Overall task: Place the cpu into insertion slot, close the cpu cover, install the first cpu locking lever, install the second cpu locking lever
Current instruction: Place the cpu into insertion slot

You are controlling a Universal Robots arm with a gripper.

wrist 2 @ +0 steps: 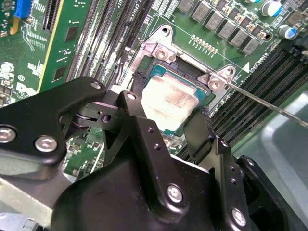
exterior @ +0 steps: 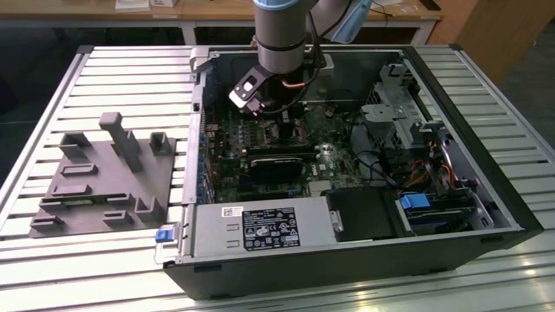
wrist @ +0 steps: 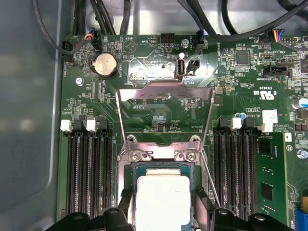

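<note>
The cpu (wrist: 162, 192) (wrist 2: 169, 107), a silver-topped square chip, lies in the insertion slot (wrist: 159, 155) (wrist 2: 161, 52) on the green board. My gripper (wrist: 162, 201) (wrist 2: 169, 98) (exterior: 275, 116) hangs directly over it, one black finger (wrist 2: 137, 79) at one edge of the chip and the other finger (wrist 2: 201, 120) at the opposite edge, not closed on it. The cpu cover (wrist: 121, 120), a thin silvery frame, stands swung open beyond the slot. A thin wire locking lever (wrist 2: 264, 103) (wrist: 208, 175) sticks out loose beside the slot.
Long black memory slots (wrist: 86, 168) (wrist: 236, 168) flank the socket on both sides. The open computer case (exterior: 485, 195) walls the board in, with a power supply (exterior: 260, 227), a black card (exterior: 277, 166) and cables (exterior: 390, 169). A grey fixture (exterior: 104, 175) lies at the exterior view's left.
</note>
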